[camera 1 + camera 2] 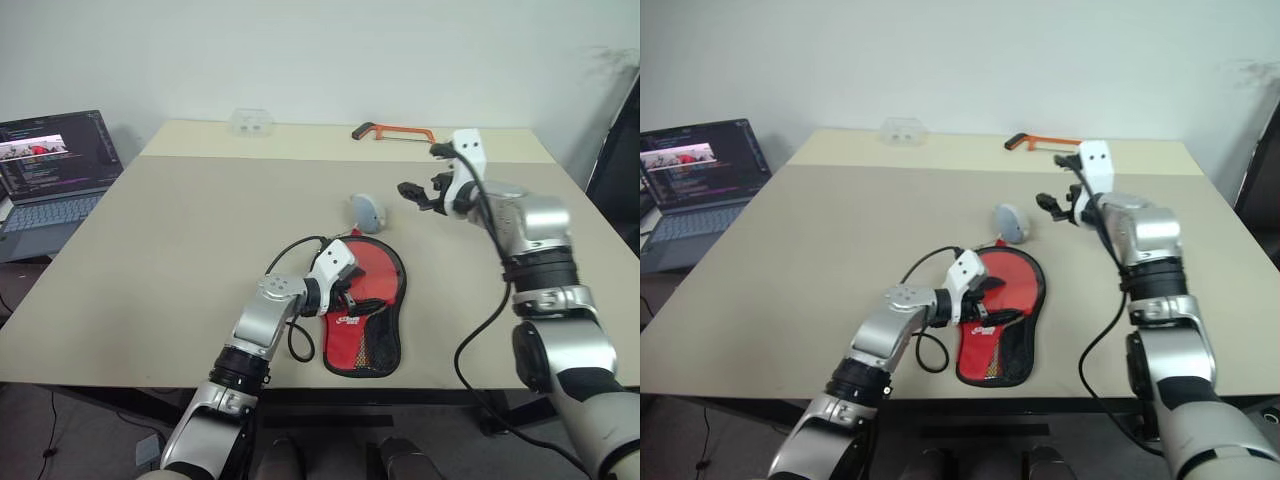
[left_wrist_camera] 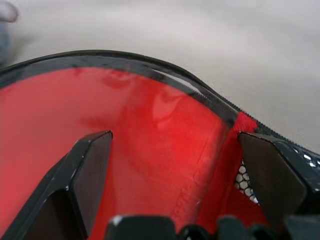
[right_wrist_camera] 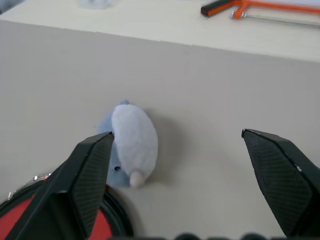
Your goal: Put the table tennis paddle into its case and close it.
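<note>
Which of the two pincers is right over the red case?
The left pincer: it hangs open just above the red case near the table's front edge. The right pincer is raised farther back, near the small grey plush toy.

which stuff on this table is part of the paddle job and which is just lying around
Job: red-and-black paddle-shaped fabric case; open left gripper over it.
Lying about: orange-framed hacksaw; small pale blue-grey plush toy; clear plastic box; open laptop.

an orange-framed hacksaw (image 1: 394, 132) lies at the far edge of a beige table (image 1: 180, 240), well apart from a clear plastic box (image 1: 251, 121). a small grey-blue plush toy (image 3: 129, 146) rests mid-table. an open laptop (image 1: 52, 170) sits off to the left.
</note>
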